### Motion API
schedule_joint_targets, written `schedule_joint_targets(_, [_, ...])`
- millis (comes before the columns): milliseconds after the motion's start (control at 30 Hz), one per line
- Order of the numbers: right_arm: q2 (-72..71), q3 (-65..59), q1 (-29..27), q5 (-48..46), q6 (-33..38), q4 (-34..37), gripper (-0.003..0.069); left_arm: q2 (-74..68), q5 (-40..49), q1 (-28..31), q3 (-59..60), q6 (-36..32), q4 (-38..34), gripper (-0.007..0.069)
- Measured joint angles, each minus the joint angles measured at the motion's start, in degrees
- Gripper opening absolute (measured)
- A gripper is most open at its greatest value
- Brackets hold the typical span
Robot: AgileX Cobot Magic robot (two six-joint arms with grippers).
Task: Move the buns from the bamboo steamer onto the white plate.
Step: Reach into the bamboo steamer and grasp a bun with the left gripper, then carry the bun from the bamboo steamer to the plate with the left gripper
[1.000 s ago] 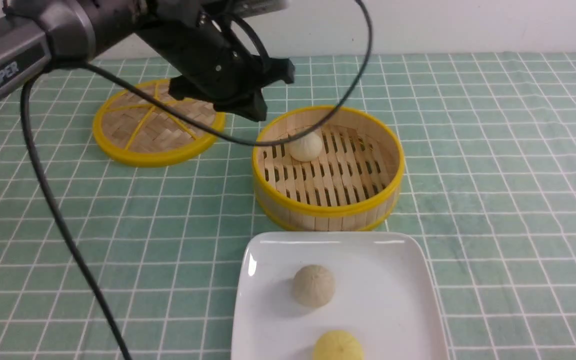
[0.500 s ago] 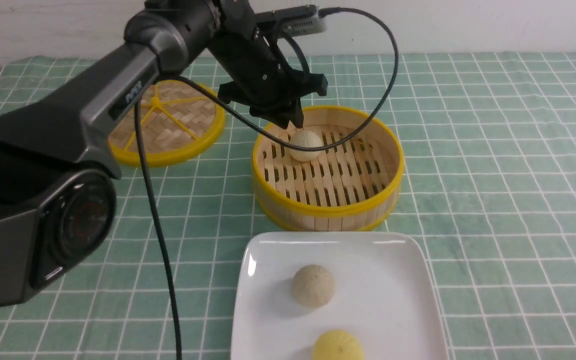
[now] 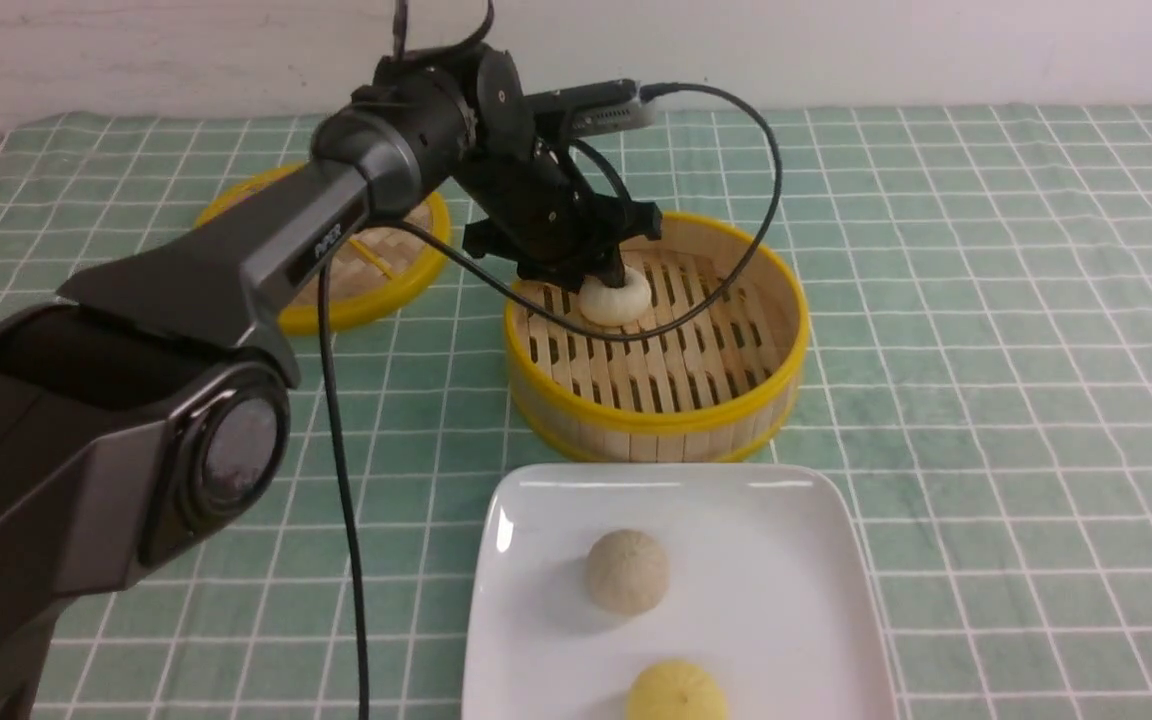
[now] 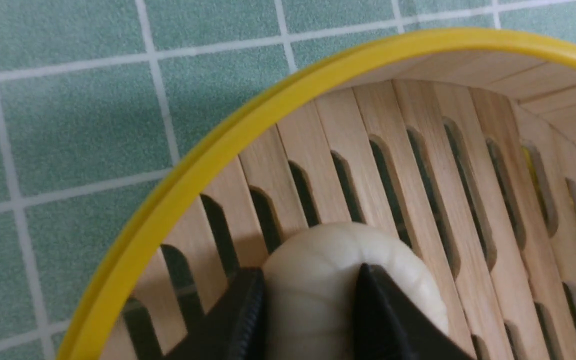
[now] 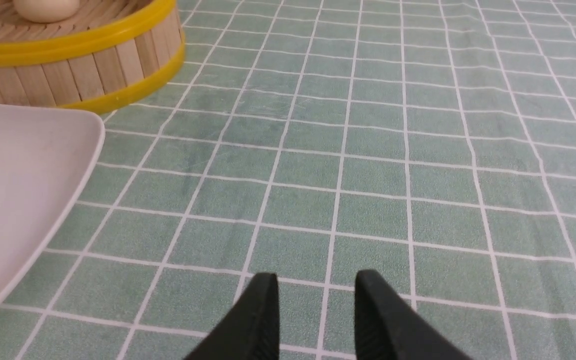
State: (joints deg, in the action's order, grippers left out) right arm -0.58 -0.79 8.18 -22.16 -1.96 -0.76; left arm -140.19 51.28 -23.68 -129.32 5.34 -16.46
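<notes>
The left gripper (image 4: 310,300) is closing around the cream-white bun (image 4: 398,270) inside the bamboo steamer (image 3: 656,415), near its wall; the yellow bun (image 3: 677,692) lies on the white plate (image 3: 776,570). The soft-looking bun could squash or slip out if pinched unevenly—and the dangling cable (image 3: 681,318) might snag the steamer's rim during lifting.

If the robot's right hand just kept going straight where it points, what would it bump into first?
Probably the green checked tabletop ahead of the right hand, though how far off is unclear.
</notes>
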Motion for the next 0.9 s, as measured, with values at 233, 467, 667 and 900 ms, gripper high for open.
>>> schedule_joint_targets(233, [0.0,0.0,0.0,0.0,0.0,0.0,0.024,2.6,8.7,0.0,-1.6,-0.1,-2.2,0.0028])
schedule_joint_targets(467, [0.0,0.0,0.0,0.0,0.0,0.0,0.024,17.2,19.4,-0.1,-6.2,-4.6,-1.8,0.0028])
schedule_joint_targets(667, [0.0,0.0,0.0,0.0,0.0,0.0,0.024,36.3,19.8,-0.1,2.9,-5.3,-1.5,0.0028])
schedule_joint_targets(900, [0.0,0.0,0.0,0.0,0.0,0.0,0.024,53.8,18.7,-0.1,44.0,-5.9,-2.6,0.0029])
